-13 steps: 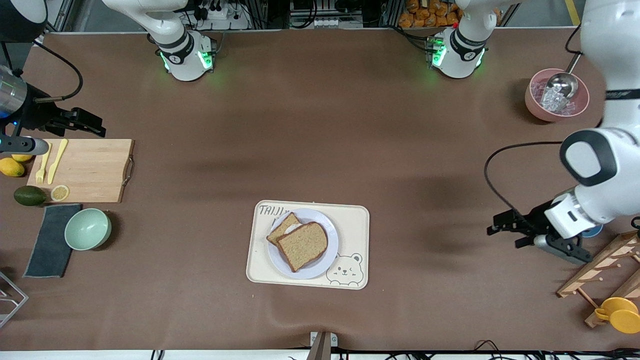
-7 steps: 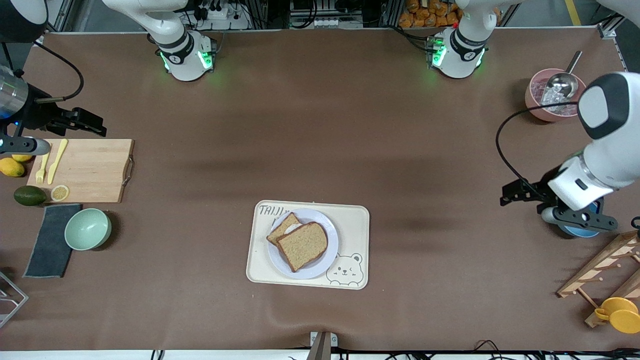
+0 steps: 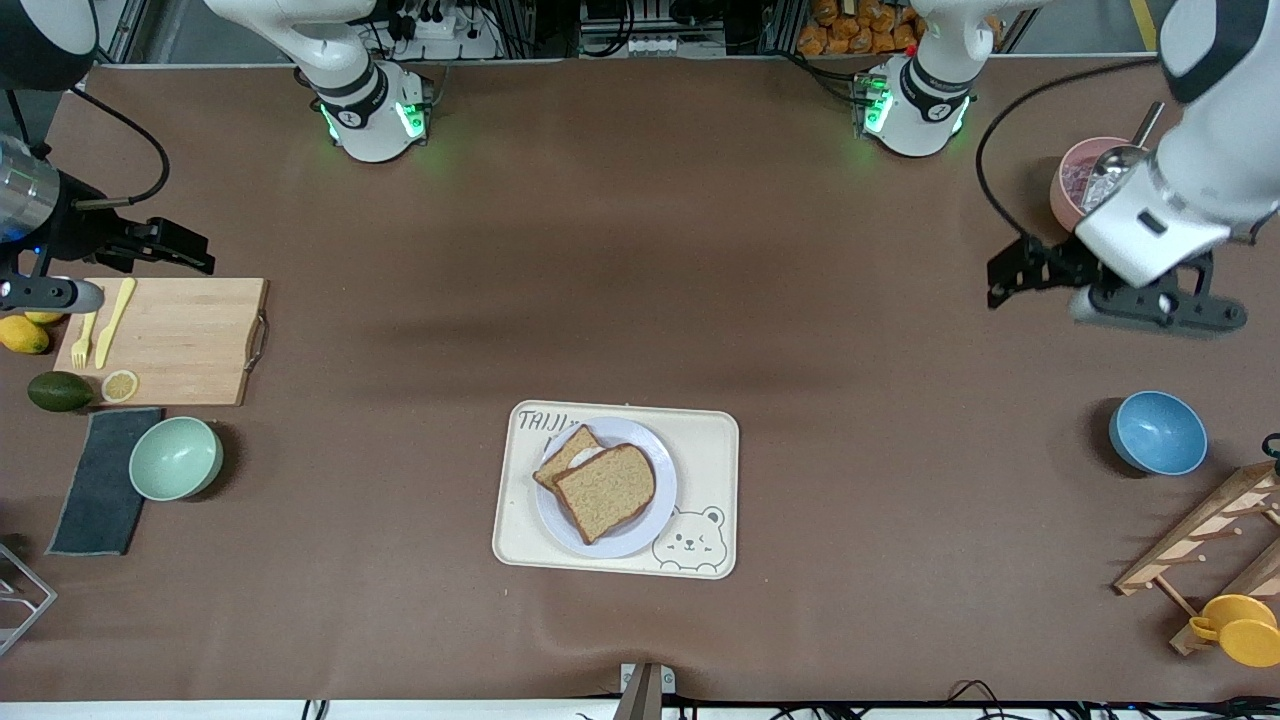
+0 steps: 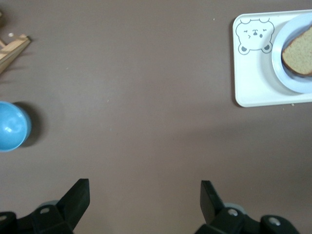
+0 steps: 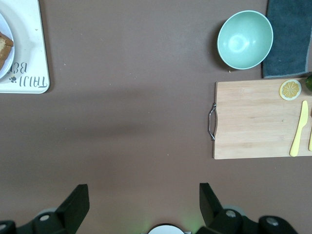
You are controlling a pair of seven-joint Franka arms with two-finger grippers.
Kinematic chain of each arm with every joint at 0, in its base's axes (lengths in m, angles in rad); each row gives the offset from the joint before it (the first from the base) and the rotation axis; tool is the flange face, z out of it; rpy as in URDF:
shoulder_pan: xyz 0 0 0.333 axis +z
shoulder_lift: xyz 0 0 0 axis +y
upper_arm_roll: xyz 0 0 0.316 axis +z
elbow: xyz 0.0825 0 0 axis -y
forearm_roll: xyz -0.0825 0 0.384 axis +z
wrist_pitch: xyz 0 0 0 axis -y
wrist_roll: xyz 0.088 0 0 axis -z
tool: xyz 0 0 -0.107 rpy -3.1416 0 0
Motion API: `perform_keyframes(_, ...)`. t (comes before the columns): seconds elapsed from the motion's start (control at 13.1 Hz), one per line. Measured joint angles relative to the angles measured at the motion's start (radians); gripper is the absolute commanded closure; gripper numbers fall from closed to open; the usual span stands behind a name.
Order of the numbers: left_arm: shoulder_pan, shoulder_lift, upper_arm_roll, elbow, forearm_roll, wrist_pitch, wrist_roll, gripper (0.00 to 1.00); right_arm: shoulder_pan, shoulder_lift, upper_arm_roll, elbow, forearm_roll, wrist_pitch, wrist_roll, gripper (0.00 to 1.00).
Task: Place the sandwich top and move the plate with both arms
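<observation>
The sandwich top (image 3: 605, 491) is lying on the plate (image 3: 652, 520), inside the bear tray (image 3: 712, 455) at lower centre of the front view. The left gripper (image 4: 145, 201) is hanging wide open and empty over bare table at upper right, near the pink bowl (image 3: 1066, 205). The right gripper (image 5: 144, 201), likewise spread empty, is waiting at the upper left edge. Its wrist view is showing the lemon slice (image 5: 290, 89) clearly.

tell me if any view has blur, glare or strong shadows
Front view: the left gripper is slightly motion-smeared; green base lights tint the table; soft broad shadows. Left wrist view: sharp, blue bowl casts a soft shadow. Right wrist view: sharp, mild sheen inside the mint-green bowl.
</observation>
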Motion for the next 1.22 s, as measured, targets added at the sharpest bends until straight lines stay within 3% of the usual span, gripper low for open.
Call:
perform_keyframes(0.23, -0.157, -0.058, 0.171, -0.009, 0.000, -0.027, 0.000, 0.00, -0.001, 0.000, 0.000, -0.002, 0.000, 0.000, 0.000, 0.00)
perform_keyframes(0.53, -0.258, -0.073, 0.288, -0.009, 0.000, -0.063, 0.002, 0.00, -0.002, 0.002, 0.000, -0.004, 0.000, 0.000, 0.000, 0.00)
perform_keyframes(1.22, -0.265, -0.068, 0.311, -0.009, 0.048, -0.148, -0.056, 0.00, -0.006, 0.002, -0.001, -0.004, 0.000, 0.000, 0.000, 0.00)
